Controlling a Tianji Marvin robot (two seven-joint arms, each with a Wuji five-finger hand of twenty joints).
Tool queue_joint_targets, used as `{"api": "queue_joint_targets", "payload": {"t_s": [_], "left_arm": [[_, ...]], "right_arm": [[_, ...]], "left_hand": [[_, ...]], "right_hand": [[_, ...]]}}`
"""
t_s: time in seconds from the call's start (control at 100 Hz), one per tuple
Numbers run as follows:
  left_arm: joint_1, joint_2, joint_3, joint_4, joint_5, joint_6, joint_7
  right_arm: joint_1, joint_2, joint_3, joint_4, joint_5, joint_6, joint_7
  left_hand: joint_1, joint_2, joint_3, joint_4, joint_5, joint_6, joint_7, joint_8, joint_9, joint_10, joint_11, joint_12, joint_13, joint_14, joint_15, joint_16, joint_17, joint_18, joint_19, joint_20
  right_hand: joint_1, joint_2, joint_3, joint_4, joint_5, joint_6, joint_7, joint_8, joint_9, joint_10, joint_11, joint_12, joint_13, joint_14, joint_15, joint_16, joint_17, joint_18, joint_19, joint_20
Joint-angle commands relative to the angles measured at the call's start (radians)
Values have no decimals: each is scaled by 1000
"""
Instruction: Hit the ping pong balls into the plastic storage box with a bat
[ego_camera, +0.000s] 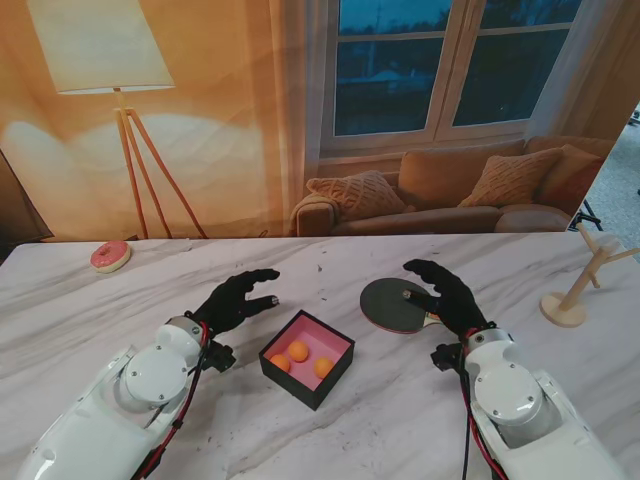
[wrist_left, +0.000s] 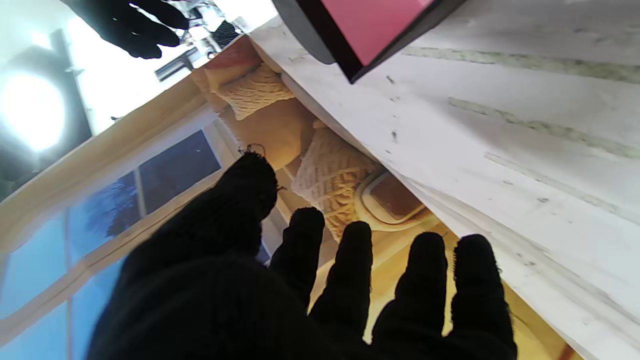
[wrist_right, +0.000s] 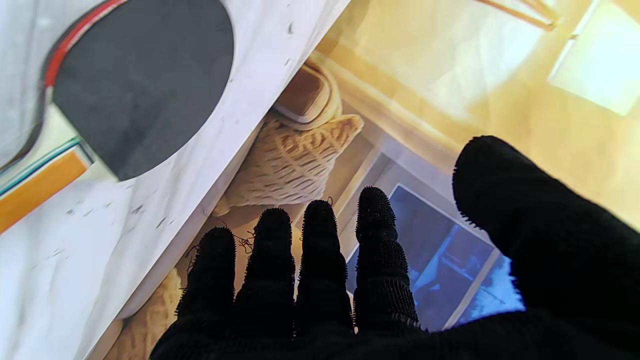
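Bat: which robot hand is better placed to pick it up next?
Right. The right robot hand hovers open over the bat, near its handle. The left robot hand, also open, is on the far side of the box.

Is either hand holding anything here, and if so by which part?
Nothing is held. The left hand and right hand are both open; the bat lies on the table.

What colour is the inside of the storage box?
Pink inside the black-walled storage box, clearest from the stand view.
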Motion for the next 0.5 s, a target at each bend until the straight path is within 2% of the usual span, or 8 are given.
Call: {"api": "queue_joint_targets", "payload": {"t_s": [0.0,0.18,0.3,0.49], "left_arm": [[-4,-13,9,20,-19,-35,-3],[-4,-16,12,36,-35,-83,10],[3,-14,8,37,-27,-115,12],[3,-13,4,48,-34,-175,14]], "right_arm": [[-17,0,-12,-23,-19,-24,24],[-34,8,-26,-33,-50,-95,33],[-31,13,-33,-19,-90,-146,26],[-36,9,-43,-26,-74,-172,13]], "left_hand": [[-29,-6,-14,27,-30,-41,-10,-8,-34,-40,-16,-22,-19,-52,-35,-26,-11,-50,-80,-15],[-34,-14,0,25,-38,-47,-15,-15,-39,-63,-33,-51,-15,-88,-68,-64,-8,-73,-140,1],[-40,-26,2,23,-53,-61,-25,-21,-49,-80,-48,-70,-16,-105,-76,-78,-7,-71,-149,6],[-58,-42,-5,17,-69,-79,-40,-33,-61,-98,-66,-104,-20,-125,-89,-101,-5,-73,-167,7]], "right_hand": [[-28,-4,-25,29,-47,-33,-21,-7,-32,-33,-19,-10,-4,-18,-20,-11,6,-20,-20,22],[-32,-3,-30,28,-68,-52,-36,-11,-35,-65,-41,-19,-3,-26,-33,-15,8,-24,-31,25],[-35,-3,-33,28,-66,-132,-59,-18,-15,-106,-68,-32,14,-24,-42,-18,30,-10,-36,26],[-40,14,-37,28,-99,-139,-87,-23,-21,-130,-87,-40,17,-26,-55,-21,33,-6,-34,31]]}}
